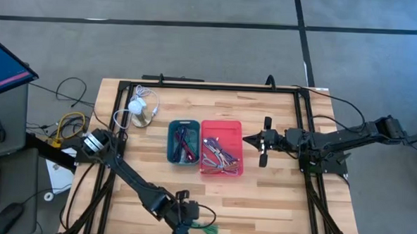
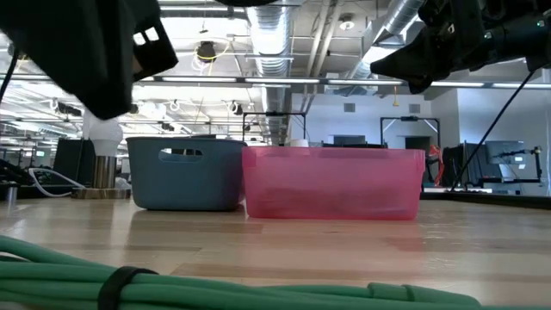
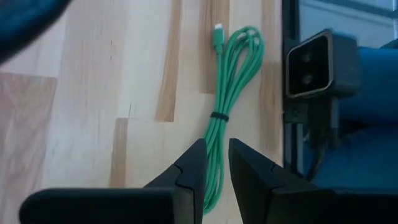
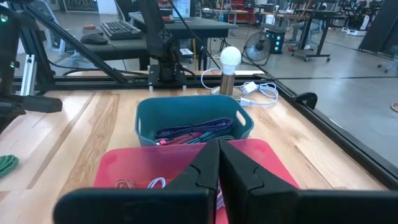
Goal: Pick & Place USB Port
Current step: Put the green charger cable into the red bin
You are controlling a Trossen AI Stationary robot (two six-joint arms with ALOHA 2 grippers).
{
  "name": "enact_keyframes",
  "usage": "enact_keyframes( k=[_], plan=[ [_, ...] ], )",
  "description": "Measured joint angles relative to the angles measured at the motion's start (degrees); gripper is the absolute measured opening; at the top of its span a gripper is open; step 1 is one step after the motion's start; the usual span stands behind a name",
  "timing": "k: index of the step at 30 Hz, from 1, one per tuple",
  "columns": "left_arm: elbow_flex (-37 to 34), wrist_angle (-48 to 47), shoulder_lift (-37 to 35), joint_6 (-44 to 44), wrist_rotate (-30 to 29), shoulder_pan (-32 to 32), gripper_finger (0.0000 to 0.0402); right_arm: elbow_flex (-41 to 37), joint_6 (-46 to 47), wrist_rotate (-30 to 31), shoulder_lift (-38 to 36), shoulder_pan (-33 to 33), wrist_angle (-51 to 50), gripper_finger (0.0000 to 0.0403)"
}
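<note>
Green cable (image 3: 231, 93) is seen lying on the worktop (image 1: 275, 204) near its front edge, stretched lengthways straight ahead of the left hand (image 3: 214, 163), whose fingers seem slightly parted and empty. Right hand (image 4: 219, 163) is kept shut over the red bin (image 1: 233, 125), far away.

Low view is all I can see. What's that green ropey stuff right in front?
Observer: A coiled green cable, cinched with a black tie, lying on the wooden table.
Operator: Is a claw holding it?
Observer: It doesn't look like it. The left claw hovers just above it, slightly open.
Operator: What's inside the boxes?
Observer: Loose cables fill both the teal bin and the red bin.
</note>
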Motion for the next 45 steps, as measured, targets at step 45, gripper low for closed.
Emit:
enact_keyframes(
  k=[45],
  plan=[
    [-3.8, 3.7, 1.8, -3.6, 1.6, 0.7, 0.0171, 0.0, 0.0, 0.0, 0.0, 0.0, 0.0, 0.0003]
  ],
)
